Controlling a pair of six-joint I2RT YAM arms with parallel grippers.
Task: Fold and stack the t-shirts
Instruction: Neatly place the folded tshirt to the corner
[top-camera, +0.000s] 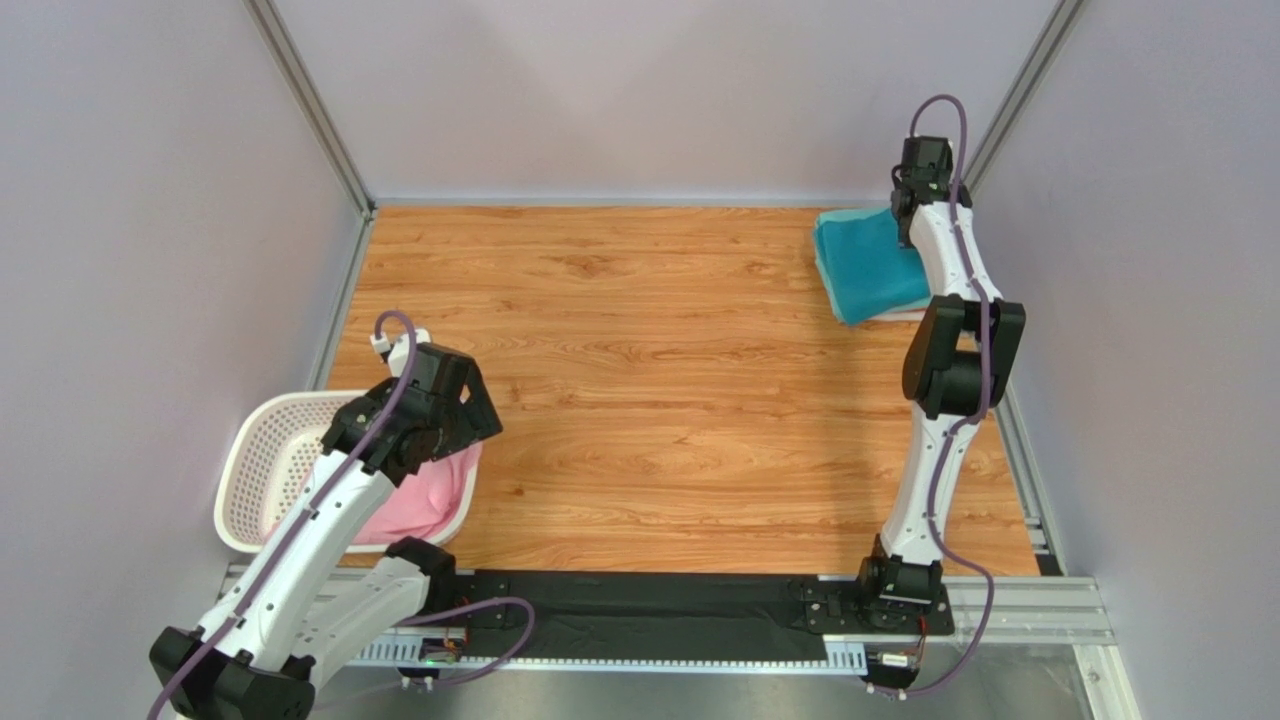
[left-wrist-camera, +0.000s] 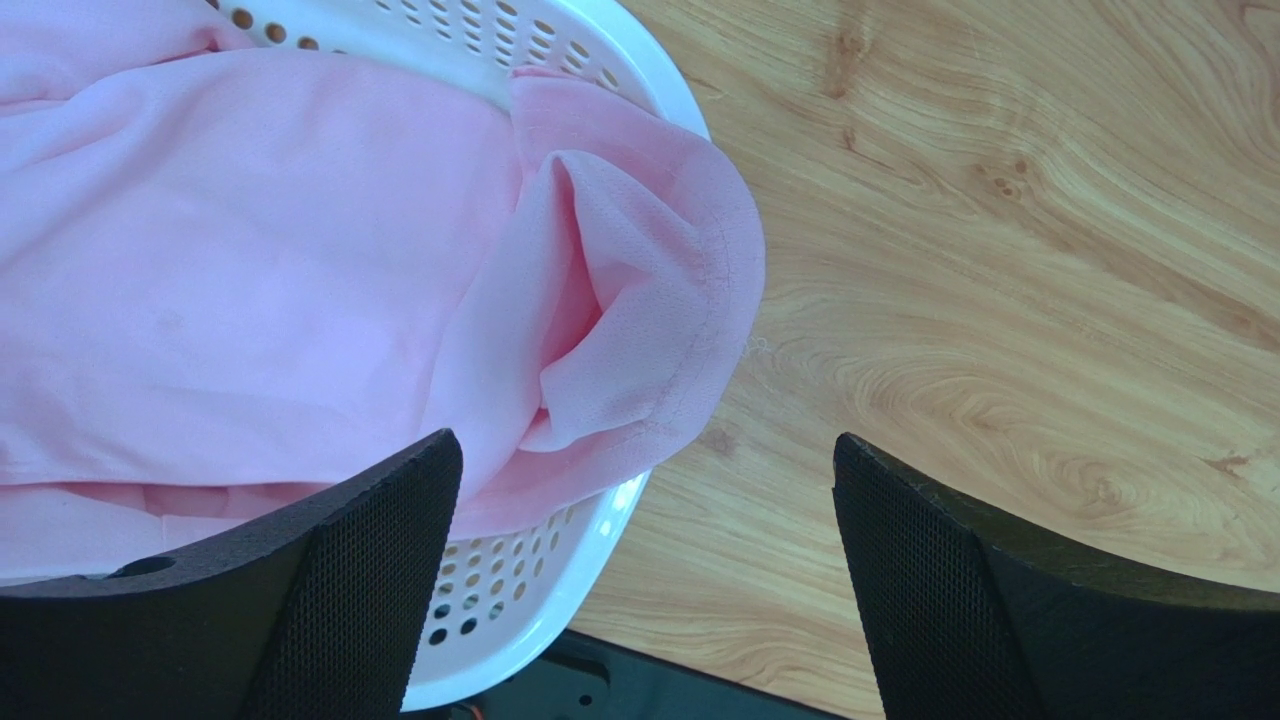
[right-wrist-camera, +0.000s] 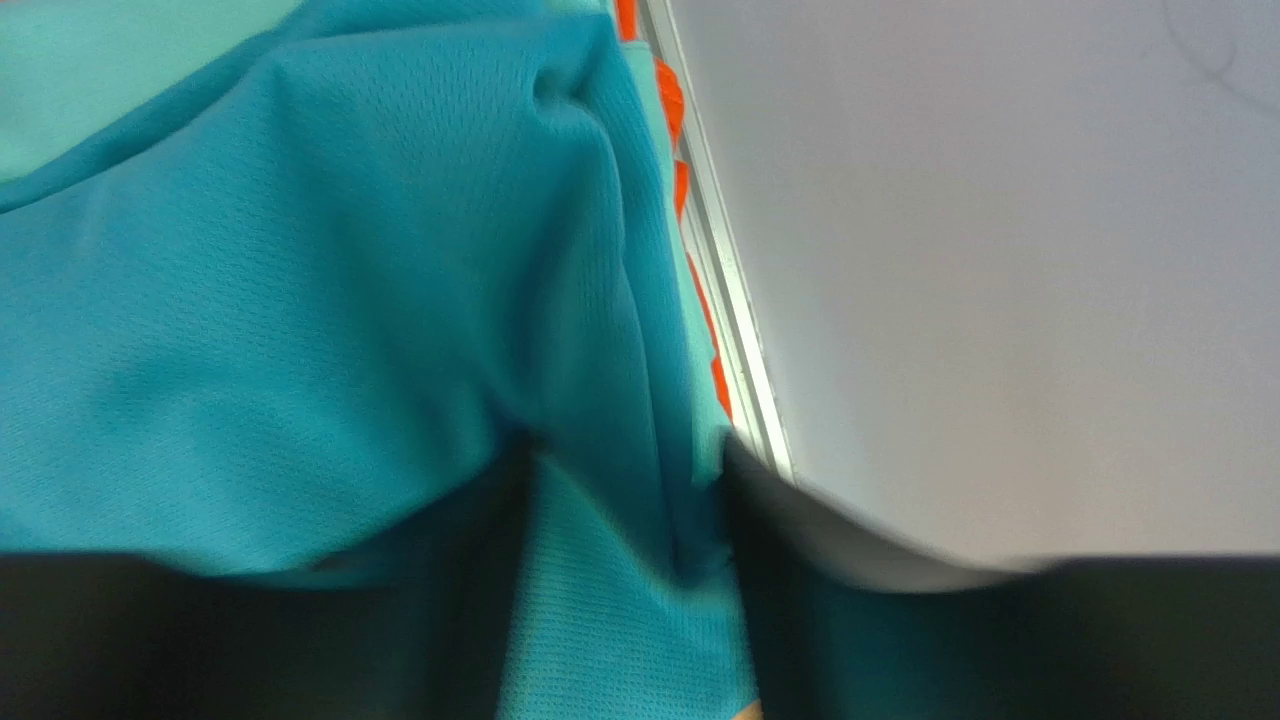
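A pink t-shirt lies crumpled in the white lattice basket, one fold draped over its rim in the left wrist view. My left gripper hangs open and empty above the basket's right rim; it is also in the top view. At the far right corner lies the folded deep teal t-shirt. My right gripper is down on it, with teal cloth bunched between the fingers. Mint green cloth and orange edges show beneath the teal one.
The wooden table is walled by grey panels. A metal rail runs along the right wall beside the stack. The black base strip lies along the near edge.
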